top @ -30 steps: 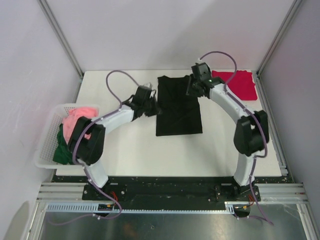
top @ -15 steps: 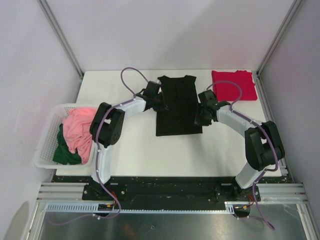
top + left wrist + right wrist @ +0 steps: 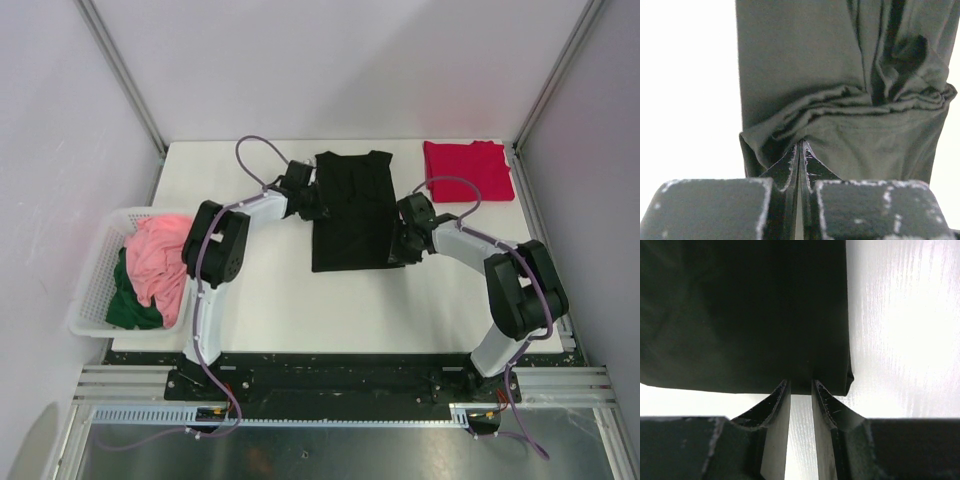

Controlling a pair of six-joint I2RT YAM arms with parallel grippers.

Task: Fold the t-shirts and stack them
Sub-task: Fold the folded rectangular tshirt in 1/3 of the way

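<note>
The right gripper [image 3: 800, 385] holds its jaws a sliver apart. The near hem corner of the flat black cloth t-shirt [image 3: 355, 215] lies at its tips, with nothing visibly caught. Farther on, the left gripper [image 3: 801, 147] is pinched shut on the shirt's side edge, and cloth bunches just ahead of it. The shirt looks light and limp, so it will likely sag; take it by edges and corners.

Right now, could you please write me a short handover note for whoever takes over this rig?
Left pincer: shut on the left edge of the black t-shirt, cloth bunched.
Right pincer: jaws slightly apart at its near right corner; no clear grip.
Done: crimson t-shirt folded, far right corner.
Left: fold the black one, stack it; pink garment and dark green garment wait in the white basket.
</note>
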